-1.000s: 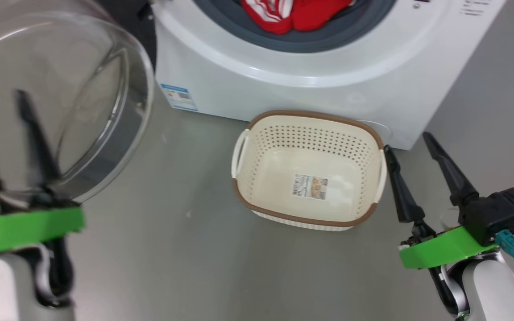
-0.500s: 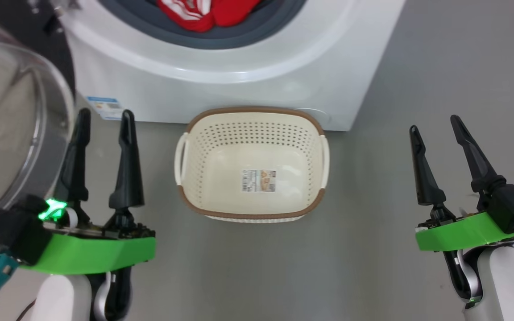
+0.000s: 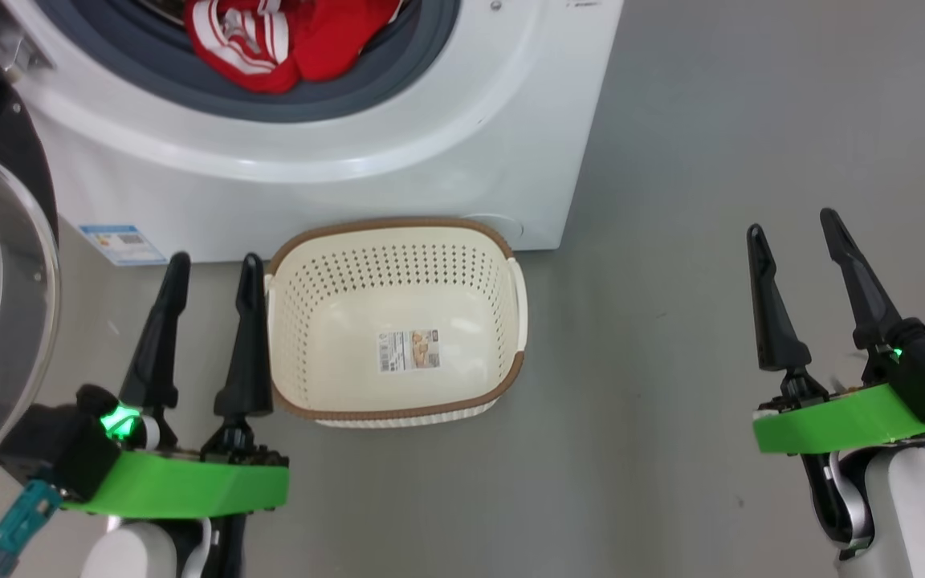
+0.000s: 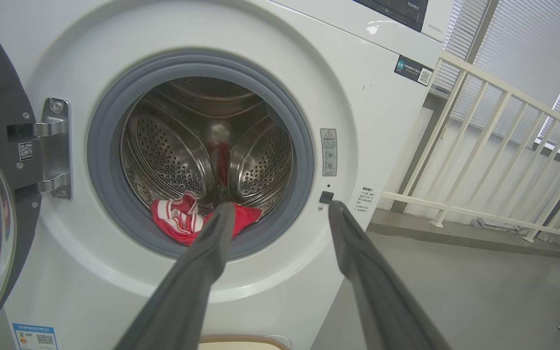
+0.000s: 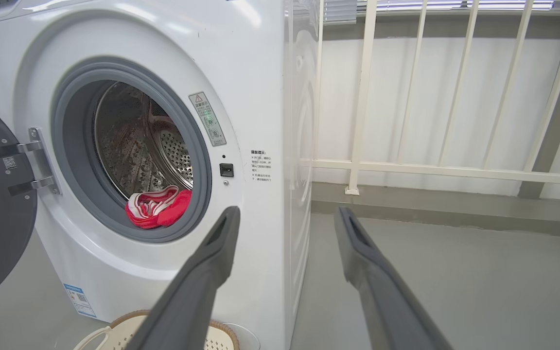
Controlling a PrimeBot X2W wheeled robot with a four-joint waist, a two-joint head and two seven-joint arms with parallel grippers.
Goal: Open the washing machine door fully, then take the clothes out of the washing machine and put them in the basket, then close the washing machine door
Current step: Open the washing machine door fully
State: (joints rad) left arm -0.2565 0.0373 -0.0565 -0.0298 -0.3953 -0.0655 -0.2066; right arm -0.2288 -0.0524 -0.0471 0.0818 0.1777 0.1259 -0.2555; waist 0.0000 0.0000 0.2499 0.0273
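The washing machine door (image 3: pixel 5 265) stands swung wide to the left of the washing machine (image 3: pixel 398 152) on its metal hinge (image 4: pixel 54 146), leaving the round mouth unobstructed. The clothes (image 3: pixel 270 40) lie inside the washing machine, heaped at the bottom front of the drum (image 4: pixel 163 150), just behind the lower lip of the gasket (image 4: pixel 100 160). The basket (image 3: pixel 386 225) sits empty on the floor (image 3: pixel 711 160) right in front of the washing machine, its far rim close against the base; whether they touch I cannot tell.

The left gripper (image 3: pixel 216 265) hovers before the washing machine's lower left front, fingers spread apart and empty. The right gripper (image 3: pixel 792 226) hangs off the washing machine's right front corner over bare floor, also spread and empty. Right of the washing machine the floor runs open to a white railing (image 4: pixel 494 146).

The washing machine's shell is glossy white with a curved front. The gasket is matte grey rubber and the drum perforated steel. The door is bulging clear glass in a black rim. The clothes are crumpled red fabric with white stripes. The basket is cream perforated plastic, rounded-rectangular, with a brown woven-look rim and a paper label on its base.
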